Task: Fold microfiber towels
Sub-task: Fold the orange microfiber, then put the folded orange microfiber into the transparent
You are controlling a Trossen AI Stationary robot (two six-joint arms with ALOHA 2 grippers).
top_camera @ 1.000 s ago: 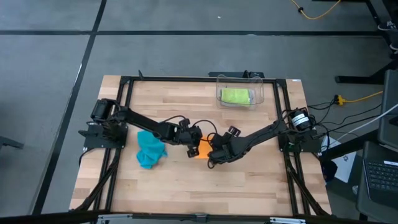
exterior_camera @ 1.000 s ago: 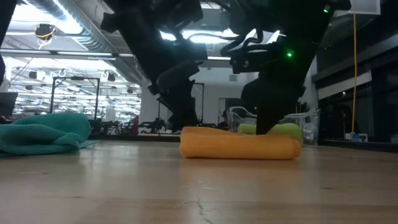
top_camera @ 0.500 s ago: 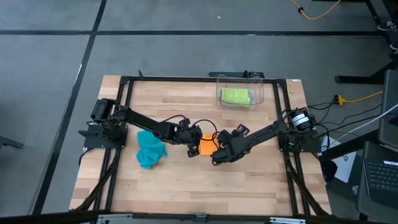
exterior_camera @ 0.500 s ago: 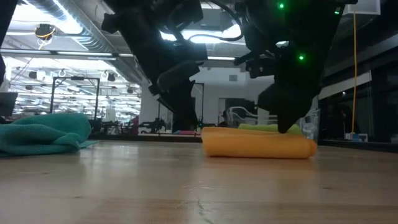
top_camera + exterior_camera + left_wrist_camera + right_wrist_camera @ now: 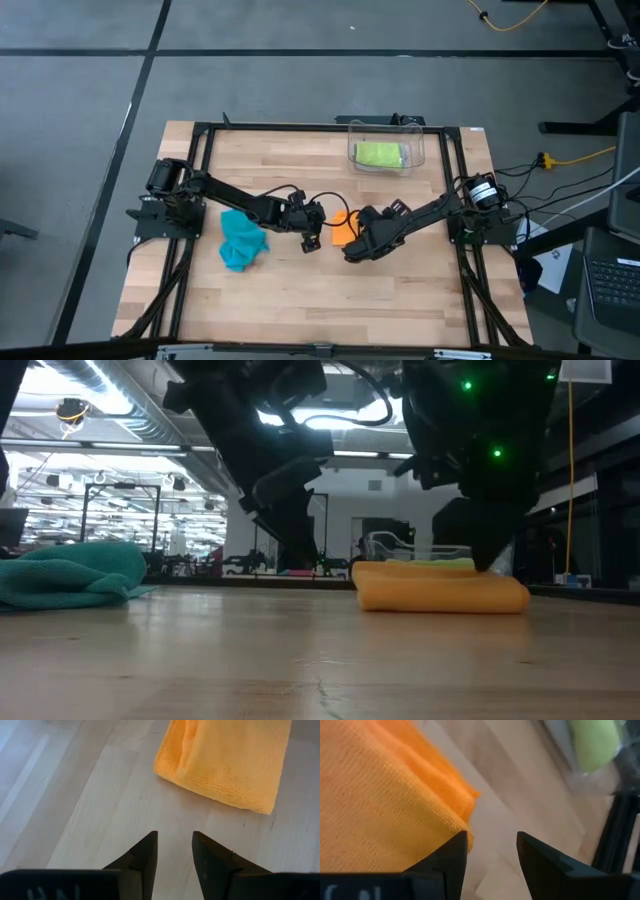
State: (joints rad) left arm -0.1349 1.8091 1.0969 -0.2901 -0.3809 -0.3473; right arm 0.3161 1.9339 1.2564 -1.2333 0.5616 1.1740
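From above we see a wooden table [image 5: 300,300] with both arms reaching in toward its middle. The left gripper [image 5: 312,238] sits just beside the orange towel [image 5: 343,229], not touching it, while the right gripper [image 5: 356,243] lies against that towel's other side. A teal towel [image 5: 241,241] lies crumpled near the left arm, and a green towel [image 5: 379,155] rests inside the clear bin [image 5: 418,150] at the far edge. From this height we cannot tell how either pair of jaws stands. At table level we see the orange towel [image 5: 442,591] folded into a thick flat bundle on the wood, with the right gripper [image 5: 488,555] coming down on its far edge; a strip of green towel [image 5: 440,564] shows just behind it, and the teal towel [image 5: 70,572] lies heaped well apart at the other side. From the left wrist we see that arm's gripper [image 5: 174,849] with its jaws slightly parted and nothing between them, over bare wood, with the orange towel [image 5: 227,760] near ahead. From the right wrist we see its gripper [image 5: 490,851] with jaws moderately apart, one finger [image 5: 447,857] resting on the orange towel [image 5: 375,810] at its folded corner, the gap itself showing bare wood; the green towel [image 5: 595,742] shows blurred beyond in the bin [image 5: 575,782].
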